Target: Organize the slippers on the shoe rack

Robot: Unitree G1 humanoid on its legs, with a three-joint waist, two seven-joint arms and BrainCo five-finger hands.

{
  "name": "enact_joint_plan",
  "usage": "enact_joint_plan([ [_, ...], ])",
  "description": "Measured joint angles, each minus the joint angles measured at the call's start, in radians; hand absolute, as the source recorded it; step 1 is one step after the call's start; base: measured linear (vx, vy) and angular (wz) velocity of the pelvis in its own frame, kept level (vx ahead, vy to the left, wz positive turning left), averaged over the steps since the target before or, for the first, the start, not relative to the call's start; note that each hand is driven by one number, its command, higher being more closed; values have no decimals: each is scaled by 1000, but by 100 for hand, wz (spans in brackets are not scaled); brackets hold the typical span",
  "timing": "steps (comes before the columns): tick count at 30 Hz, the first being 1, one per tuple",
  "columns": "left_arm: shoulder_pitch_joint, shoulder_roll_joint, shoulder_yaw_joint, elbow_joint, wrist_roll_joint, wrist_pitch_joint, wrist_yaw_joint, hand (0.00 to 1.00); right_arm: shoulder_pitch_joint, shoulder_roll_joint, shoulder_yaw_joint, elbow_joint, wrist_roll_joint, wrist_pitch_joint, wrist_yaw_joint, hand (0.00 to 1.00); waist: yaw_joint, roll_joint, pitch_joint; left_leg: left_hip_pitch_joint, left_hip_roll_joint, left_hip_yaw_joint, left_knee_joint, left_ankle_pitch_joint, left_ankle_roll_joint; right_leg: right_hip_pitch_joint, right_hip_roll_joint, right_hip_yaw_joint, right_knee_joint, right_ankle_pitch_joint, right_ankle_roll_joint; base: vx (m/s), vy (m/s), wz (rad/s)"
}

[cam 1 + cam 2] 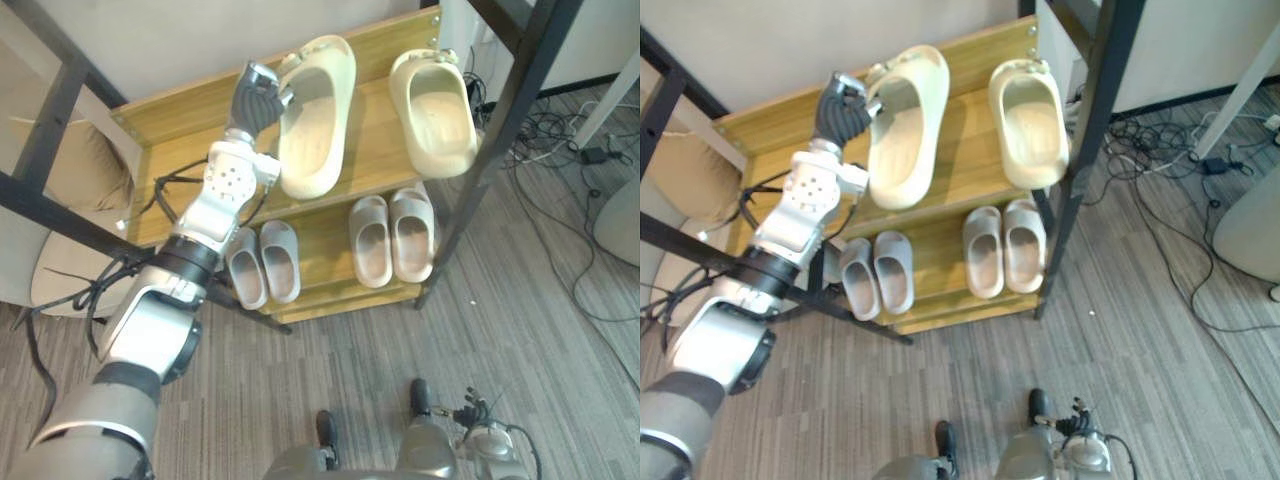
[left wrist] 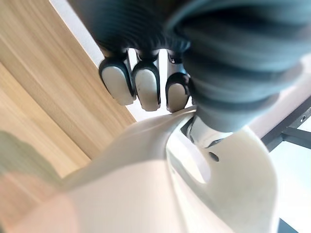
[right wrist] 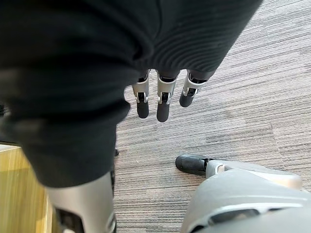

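Okay, head views: shoe rack (image 1: 507, 112) with a black frame and wooden shelves. On the top shelf (image 1: 372, 150) lie two big cream slippers, apart, each running from the back edge to the front edge. The left cream slipper (image 1: 315, 120) sits near the shelf's middle and is angled a bit. The right cream slipper (image 1: 435, 110) is near the right edge. The left hand (image 1: 258, 95) is at the back end of the left cream slipper, near the shelf's back edge, with its fingers curled onto the slipper's rim. On the lower shelf (image 1: 325, 240) are two small pairs side by side: the left grey pair (image 1: 262, 265) and the right grey pair (image 1: 392, 238).

Left wrist view: dark fingertips (image 2: 148, 87) hooked over the cream slipper's edge, gripping it, with the wooden shelf alongside.

Right wrist view: the right hand (image 3: 163, 97) hangs over the grey floor (image 3: 243, 87), fingers straight and loose, holding nothing.
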Motion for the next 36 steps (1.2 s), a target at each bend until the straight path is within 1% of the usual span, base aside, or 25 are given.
enact_joint_plan([
  [8, -18, -3, -10, 43, 0, 2, -8, 100, -7, 2, 0, -3, 22, 0, 1, 0, -16, -12, 8, -19, 0, 14, -2, 0, 0, -29, 0, 13, 0, 4, 0, -1, -1, -5],
  [10, -44, -6, -12, 75, 0, 16, -11, 100, -10, 4, -5, -3, 26, 0, 1, 0, -22, -19, 15, -20, -1, 26, -2, 0, 0, -37, 0, 26, 0, 6, 0, -1, -4, -15],
  [16, -83, -9, -12, 99, 0, 18, -11, 100, -10, 7, -9, -4, 27, 0, 1, 0, -28, -23, 18, -38, -1, 40, -3, 0, 0, -66, 1, 42, 0, 11, 0, -1, -5, -8],
  [17, -84, -11, -12, 114, 0, 18, -12, 0, -10, 7, -9, -4, 27, 0, 1, 0, -31, -23, 18, -37, -2, 44, -3, 0, 0, -67, 1, 47, 0, 11, 0, 2, -6, -10],
  [26, -88, -11, 2, 133, -1, 19, -11, 0, -10, 10, -11, -8, 29, 0, 0, 0, -32, -32, 35, -53, -3, 55, -2, 0, 0, -90, 2, 62, 0, 21, -1, -20, -3, -4],
  [36, -94, -15, 3, 133, -2, 18, -10, 0, -10, 11, -11, -7, 30, -10, 0, 0, -32, -35, 41, -37, -4, 50, -1, 0, 1, -71, 1, 58, 0, 21, -1, -5, -1, 1],
])
